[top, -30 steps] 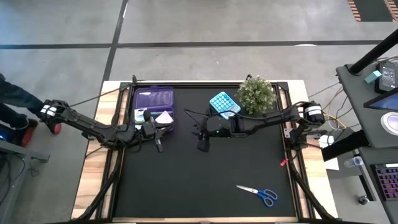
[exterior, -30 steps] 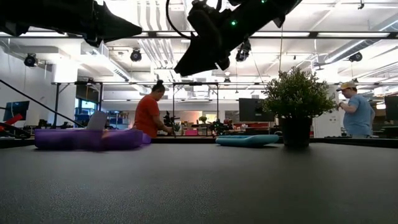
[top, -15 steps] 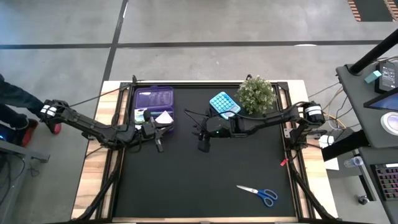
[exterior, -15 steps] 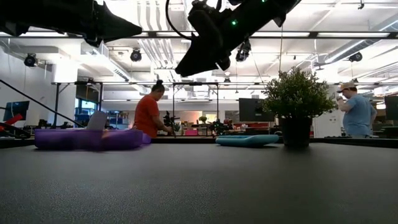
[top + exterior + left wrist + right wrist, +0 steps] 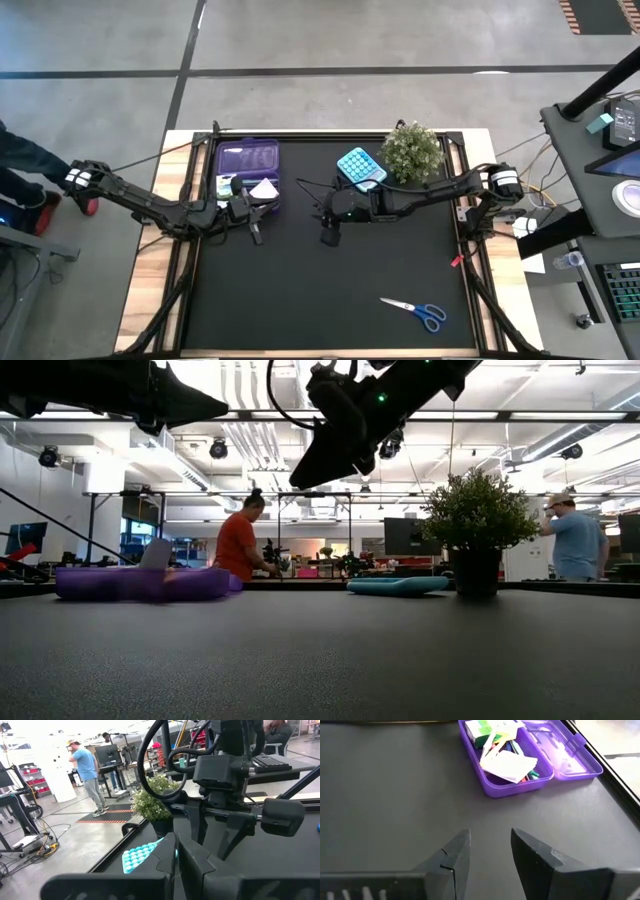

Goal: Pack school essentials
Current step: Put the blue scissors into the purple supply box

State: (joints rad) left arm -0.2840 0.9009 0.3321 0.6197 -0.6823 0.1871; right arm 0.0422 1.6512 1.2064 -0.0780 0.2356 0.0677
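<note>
Closed left gripper [image 5: 176, 856] before right gripper [image 5: 215, 837], potted plant [image 5: 152, 802], teal mat [image 5: 142, 856].

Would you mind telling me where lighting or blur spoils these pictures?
Low view: bright ceiling lights silhouette the right hand. Left wrist view: the left hand up close is blurred, the potted plant sharper. Right wrist view: glare on the purple case's open lid, white cards washed out.
</note>
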